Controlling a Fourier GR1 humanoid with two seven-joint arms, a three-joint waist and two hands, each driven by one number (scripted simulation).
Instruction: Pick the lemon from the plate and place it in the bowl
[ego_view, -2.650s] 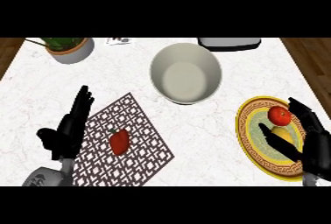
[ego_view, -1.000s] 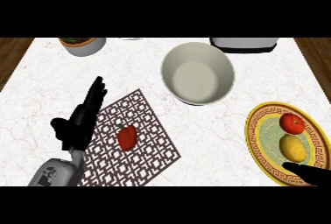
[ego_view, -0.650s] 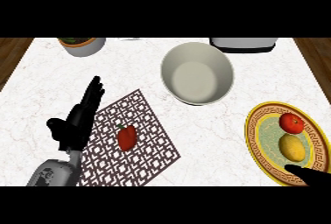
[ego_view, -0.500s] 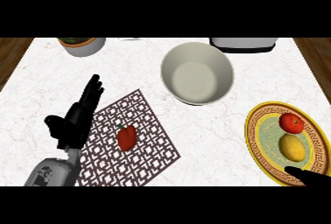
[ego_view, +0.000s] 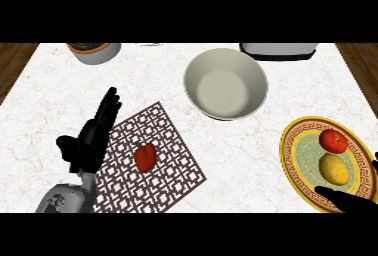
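From the head view, nothing of the job looks done yet. The lemon (ego_view: 334, 169) lies on the yellow-rimmed plate (ego_view: 293, 162) at the right of the marble counter (ego_view: 44, 100), just below a tomato (ego_view: 334, 141) and close to it. The cream bowl (ego_view: 225, 83) stands apart from the plate, up and to the left, and holds nothing. So the whole of it remains, by my reckoning: get fingers round the lemon, lift it, carry it across, set it in the bowl.

The right hand (ego_view: 356, 202) shows only as a dark shape at the lower right corner, over the plate's near rim and just short of the lemon; I cannot tell how its fingers stand. The left hand (ego_view: 92, 137) rests open, fingers up, at the left edge of the patterned mat (ego_view: 173, 165), where a red pepper (ego_view: 145, 156) lies. A plant pot (ego_view: 94, 50) and a pale appliance (ego_view: 278, 49) sit along the far edge.

Against half a second ago, very little differs: lemon, tomato, bowl and left hand sit as they did. Two and a half seconds back, the right hand lay spread across the plate; now it has drawn off to the corner.
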